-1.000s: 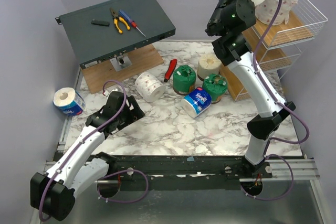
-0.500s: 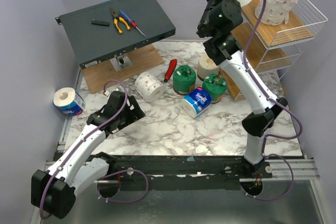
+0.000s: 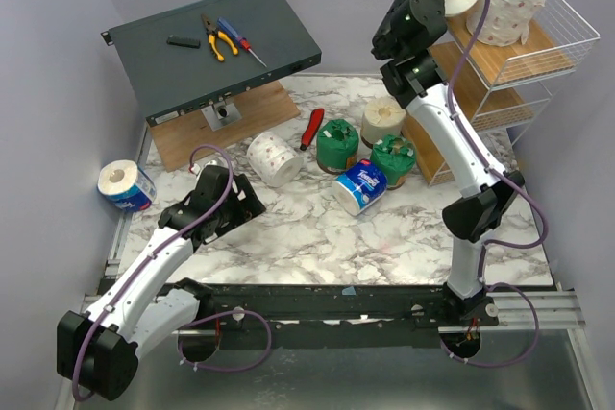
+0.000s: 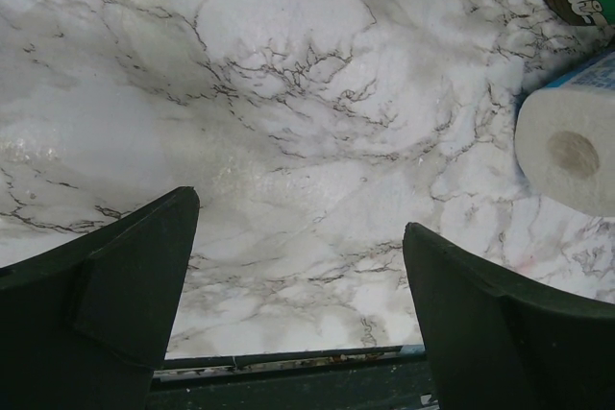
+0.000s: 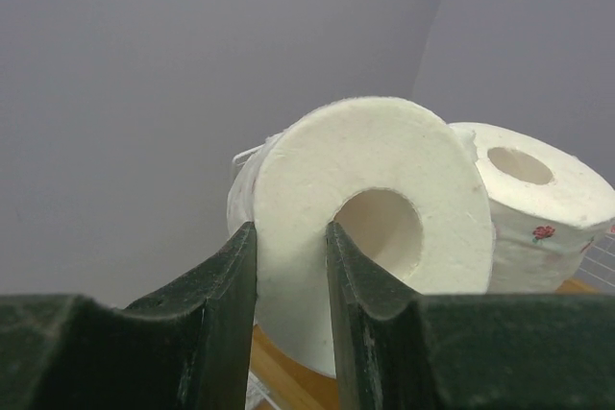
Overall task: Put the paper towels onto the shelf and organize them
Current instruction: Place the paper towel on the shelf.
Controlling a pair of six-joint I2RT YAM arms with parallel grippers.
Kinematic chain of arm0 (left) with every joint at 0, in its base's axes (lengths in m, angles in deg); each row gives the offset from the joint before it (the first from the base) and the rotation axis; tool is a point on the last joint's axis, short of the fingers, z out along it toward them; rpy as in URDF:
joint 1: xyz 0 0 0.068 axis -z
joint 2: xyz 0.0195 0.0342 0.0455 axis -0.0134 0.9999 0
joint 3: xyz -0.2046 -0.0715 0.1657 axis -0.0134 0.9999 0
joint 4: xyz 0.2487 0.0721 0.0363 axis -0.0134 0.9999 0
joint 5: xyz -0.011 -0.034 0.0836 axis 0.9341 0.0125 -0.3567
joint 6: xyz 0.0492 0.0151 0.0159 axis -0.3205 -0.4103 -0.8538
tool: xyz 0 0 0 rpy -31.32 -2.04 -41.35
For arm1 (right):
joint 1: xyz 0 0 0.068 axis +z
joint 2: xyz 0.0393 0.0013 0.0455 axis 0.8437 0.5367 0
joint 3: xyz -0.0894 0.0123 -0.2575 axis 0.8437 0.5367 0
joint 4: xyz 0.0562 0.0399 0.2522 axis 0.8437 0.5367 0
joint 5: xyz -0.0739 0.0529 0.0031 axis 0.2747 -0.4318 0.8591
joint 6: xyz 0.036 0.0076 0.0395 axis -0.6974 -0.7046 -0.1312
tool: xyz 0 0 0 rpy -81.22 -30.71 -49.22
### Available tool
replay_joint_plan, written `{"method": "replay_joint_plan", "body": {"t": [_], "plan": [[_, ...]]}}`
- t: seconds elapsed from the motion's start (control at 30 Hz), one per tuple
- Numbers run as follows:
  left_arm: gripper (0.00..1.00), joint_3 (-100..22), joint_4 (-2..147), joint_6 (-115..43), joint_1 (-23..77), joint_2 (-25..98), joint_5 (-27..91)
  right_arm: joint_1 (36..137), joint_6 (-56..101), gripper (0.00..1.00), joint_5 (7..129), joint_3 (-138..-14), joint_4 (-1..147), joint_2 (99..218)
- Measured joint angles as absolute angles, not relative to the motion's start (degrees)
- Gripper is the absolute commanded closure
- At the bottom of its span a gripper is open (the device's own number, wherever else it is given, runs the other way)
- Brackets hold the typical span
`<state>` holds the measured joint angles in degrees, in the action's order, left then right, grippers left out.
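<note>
We log the right claw (image 5: 291,237) pinching a white roll (image 5: 317,170) by its wall, one finger in the core, at the shelf's (image 3: 509,57) top tier beside a speckled roll (image 5: 538,228). Left claw (image 4: 300,213) wide, empty, over the table (image 4: 288,93).

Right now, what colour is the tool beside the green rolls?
The tool is red; top external view shows it best.

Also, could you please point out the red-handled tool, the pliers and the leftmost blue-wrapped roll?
red-handled tool (image 3: 312,128): top view, on its red handle.
pliers (image 3: 220,41): top view, on its yellow handles.
leftmost blue-wrapped roll (image 3: 118,178): top view, on its white end face.
</note>
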<state>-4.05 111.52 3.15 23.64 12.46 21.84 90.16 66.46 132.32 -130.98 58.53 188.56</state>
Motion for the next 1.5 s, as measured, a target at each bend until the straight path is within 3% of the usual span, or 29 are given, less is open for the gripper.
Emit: {"method": "replay_joint_plan", "body": {"t": [0.47, 0.73, 1.17, 1.5], "plan": [[0.08, -4.84, 111.48, 3.39, 23.66, 13.14, 21.84, 86.55, 61.41, 0.58, 129.83, -130.74, 61.41, 188.56], [0.08, -4.84, 111.50, 3.41, 23.66, 13.31, 21.84, 86.03, 60.52, 0.40, 129.41, -130.74, 61.50, 188.56], [0.08, -4.86, 111.50, 3.43, 23.75, 13.59, 21.84, 85.92, 60.52, 0.38, 128.78, -131.85, 61.54, 188.56], [0.08, -4.86, 111.50, 3.43, 23.77, 13.59, 21.84, 85.70, 58.90, 0.29, 126.92, -132.03, 61.50, 188.61]]}}
